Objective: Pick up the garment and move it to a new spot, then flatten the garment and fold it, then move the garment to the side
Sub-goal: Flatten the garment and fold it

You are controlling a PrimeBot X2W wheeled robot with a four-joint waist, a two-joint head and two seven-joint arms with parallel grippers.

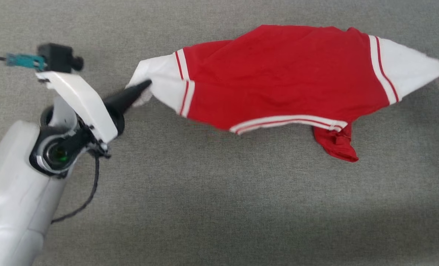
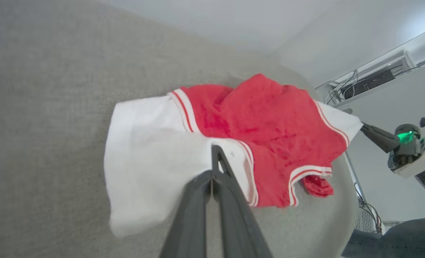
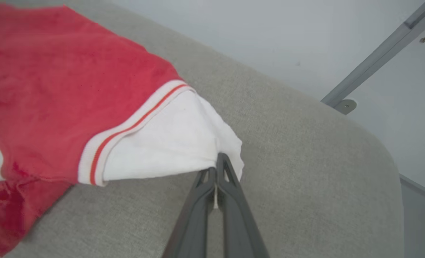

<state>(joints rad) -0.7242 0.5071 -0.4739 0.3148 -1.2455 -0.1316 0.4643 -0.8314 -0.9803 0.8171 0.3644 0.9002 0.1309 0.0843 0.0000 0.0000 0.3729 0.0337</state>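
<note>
Seemingly mid-move: holding the garment (image 1: 278, 74) stretched over the surface (image 1: 204, 203), left gripper (image 1: 147, 84) and right gripper (image 3: 217, 157) each pinching a white sleeve; next, lower evenly, keeping tension

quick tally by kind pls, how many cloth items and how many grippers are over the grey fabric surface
Cloth items: 1, the soft red T-shirt with white short sleeves
Grippers with two long dark fingers: 2, the left gripper shut on one white sleeve and the right gripper shut on the other
Total: 3
</note>
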